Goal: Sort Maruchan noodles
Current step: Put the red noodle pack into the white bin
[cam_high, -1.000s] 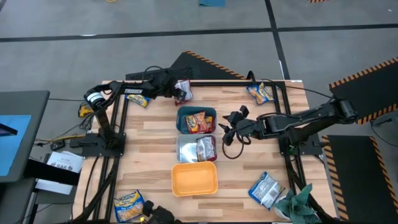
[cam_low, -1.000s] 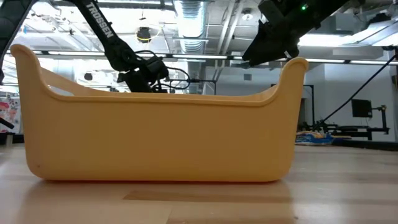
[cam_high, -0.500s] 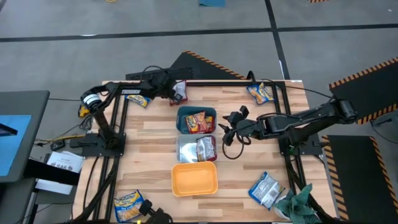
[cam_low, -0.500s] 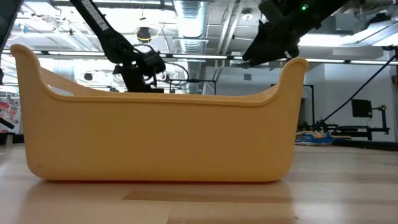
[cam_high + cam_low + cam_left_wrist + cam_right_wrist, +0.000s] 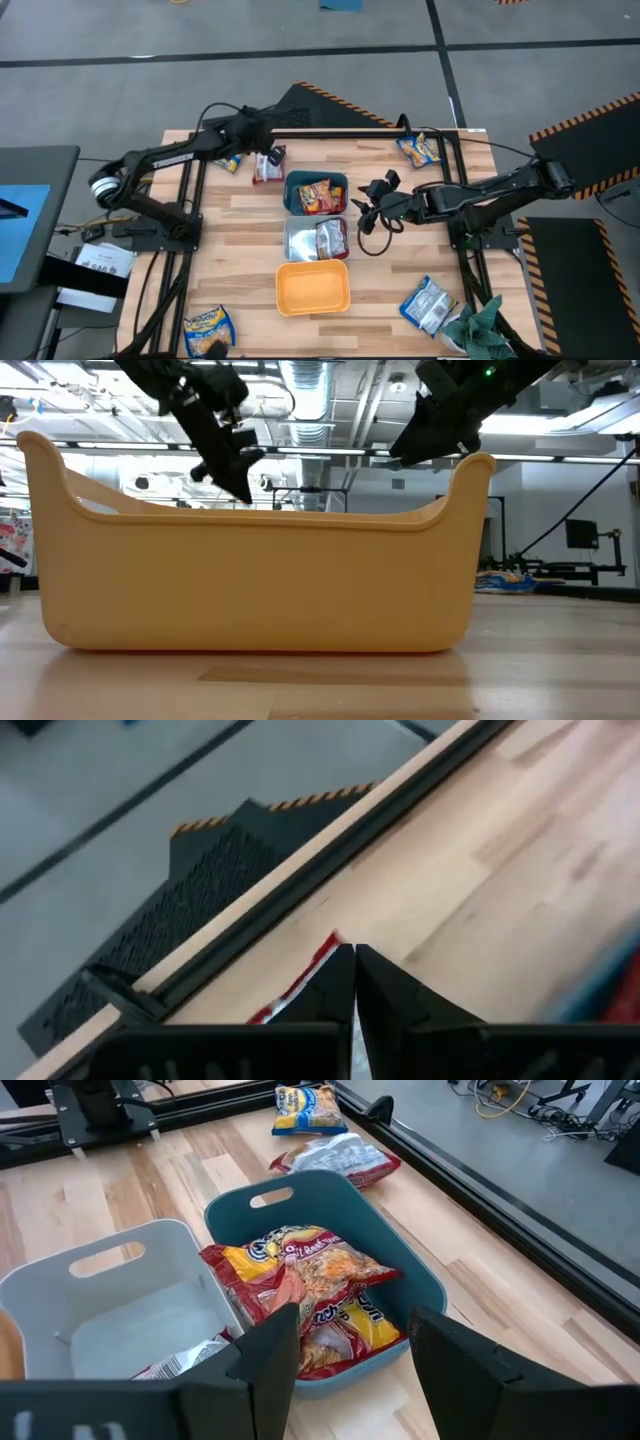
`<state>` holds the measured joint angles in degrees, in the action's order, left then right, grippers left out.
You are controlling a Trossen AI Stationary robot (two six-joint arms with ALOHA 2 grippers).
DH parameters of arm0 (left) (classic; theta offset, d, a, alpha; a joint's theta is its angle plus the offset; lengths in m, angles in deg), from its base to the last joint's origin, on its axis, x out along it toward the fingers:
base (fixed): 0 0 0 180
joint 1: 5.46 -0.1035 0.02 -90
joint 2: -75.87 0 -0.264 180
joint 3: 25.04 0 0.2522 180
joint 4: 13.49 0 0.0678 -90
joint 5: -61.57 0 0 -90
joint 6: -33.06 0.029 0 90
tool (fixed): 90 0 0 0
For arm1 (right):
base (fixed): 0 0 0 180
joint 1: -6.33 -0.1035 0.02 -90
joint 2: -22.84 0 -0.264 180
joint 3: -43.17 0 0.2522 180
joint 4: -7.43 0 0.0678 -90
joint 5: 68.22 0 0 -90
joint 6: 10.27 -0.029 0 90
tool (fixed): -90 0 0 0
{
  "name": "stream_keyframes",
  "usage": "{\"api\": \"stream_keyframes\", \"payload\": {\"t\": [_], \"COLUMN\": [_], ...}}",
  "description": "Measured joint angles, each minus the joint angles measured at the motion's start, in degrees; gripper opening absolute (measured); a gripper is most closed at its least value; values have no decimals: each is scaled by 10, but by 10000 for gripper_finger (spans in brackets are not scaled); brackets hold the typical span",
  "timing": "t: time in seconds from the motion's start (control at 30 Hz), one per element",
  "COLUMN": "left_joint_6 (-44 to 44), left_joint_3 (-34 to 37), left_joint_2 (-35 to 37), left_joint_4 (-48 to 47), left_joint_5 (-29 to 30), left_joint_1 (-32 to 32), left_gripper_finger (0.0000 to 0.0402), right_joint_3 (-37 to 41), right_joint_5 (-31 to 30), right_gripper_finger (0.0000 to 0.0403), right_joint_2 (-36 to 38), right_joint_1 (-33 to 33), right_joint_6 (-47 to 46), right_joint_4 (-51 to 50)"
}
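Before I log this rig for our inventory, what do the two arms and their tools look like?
Both arms are dark, near black, built from slim jointed links. The left arm carries white lettering on one link and a white band near its elbow. The right arm has a black cable looping below its wrist. The right tool has two flat, broad black fingers; the left tool has similar ones.

Both arms are showing as dark, nearly black jointed links. The left arm (image 5: 165, 160) is carrying white lettering along its long link, too small to read here, and what may be a white-ringed joint near its base. The right arm (image 5: 500, 188) is trailing a thin black cable that is looping below its wrist. The right gripper's fingers (image 5: 270, 1355) are appearing as broad, flat, matte black plates.
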<state>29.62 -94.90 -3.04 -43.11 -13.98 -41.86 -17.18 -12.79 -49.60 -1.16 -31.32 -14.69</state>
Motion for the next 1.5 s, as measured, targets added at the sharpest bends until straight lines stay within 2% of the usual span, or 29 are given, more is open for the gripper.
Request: {"api": "stream_keyframes", "payload": {"t": [0.13, 0.33, 0.6, 0.77, 1.0, 1.1, 1.5], "left_joint_6": [17, -4, -119, -145, -179, -190, -230], "left_joint_3": [0, 14, 111, 155, 177, 177, 175], "left_joint_2": [34, 38, 38, 38, 35, 14, -144], "left_joint_4": [-25, -56, 42, 97, 134, 145, 252], "left_joint_5": [0, -1, -3, -3, 15, 29, 51], "left_joint_1": [25, 28, -5, -21, -25, -21, -27], "left_gripper_finger": [1, 12, 105, 161, 201, 204, 204], "right_joint_3": [0, 0, 0, 0, 0, 0, 0], "right_joint_5": [0, 0, 1, 1, 1, 1, 1], "right_gripper_finger": [210, 210, 210, 210, 210, 210, 210], "right_joint_2": [0, 0, 0, 0, 0, 0, 0], "right_joint_1": [0, 0, 0, 0, 0, 0, 1], "right_joint_6": [0, -2, -12, -14, -14, -14, -14], "right_joint_4": [0, 0, -2, -2, -2, -1, -3]}}
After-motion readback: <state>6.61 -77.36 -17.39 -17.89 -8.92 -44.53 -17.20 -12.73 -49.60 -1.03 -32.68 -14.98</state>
